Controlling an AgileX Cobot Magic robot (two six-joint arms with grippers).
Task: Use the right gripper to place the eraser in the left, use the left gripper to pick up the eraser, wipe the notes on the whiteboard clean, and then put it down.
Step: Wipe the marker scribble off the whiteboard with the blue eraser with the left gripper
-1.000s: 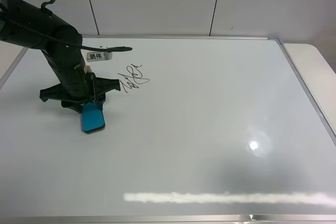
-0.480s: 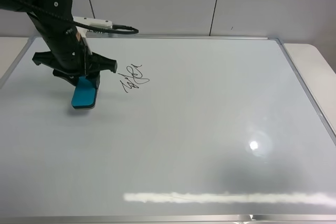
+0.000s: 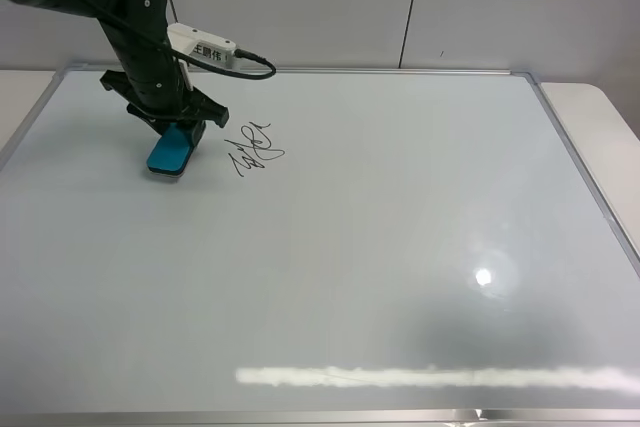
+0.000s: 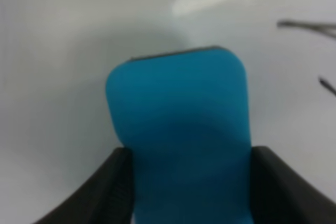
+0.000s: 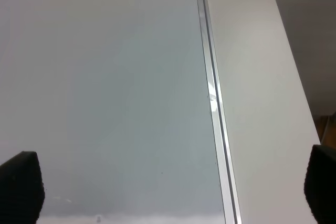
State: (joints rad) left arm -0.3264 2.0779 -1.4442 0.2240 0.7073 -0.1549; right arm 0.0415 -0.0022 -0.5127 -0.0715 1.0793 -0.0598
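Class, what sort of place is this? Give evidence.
Probably a robotics lab: a whiteboard lies flat as worktop, the left gripper holds a blue eraser beside scribbled notes, plain wall panels behind.

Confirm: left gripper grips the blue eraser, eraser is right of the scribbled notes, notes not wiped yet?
One thing is off: the side. In the exterior high view the eraser is to the left of the notes, not the right. The rest holds: the left gripper grips it, and the notes are not wiped yet.
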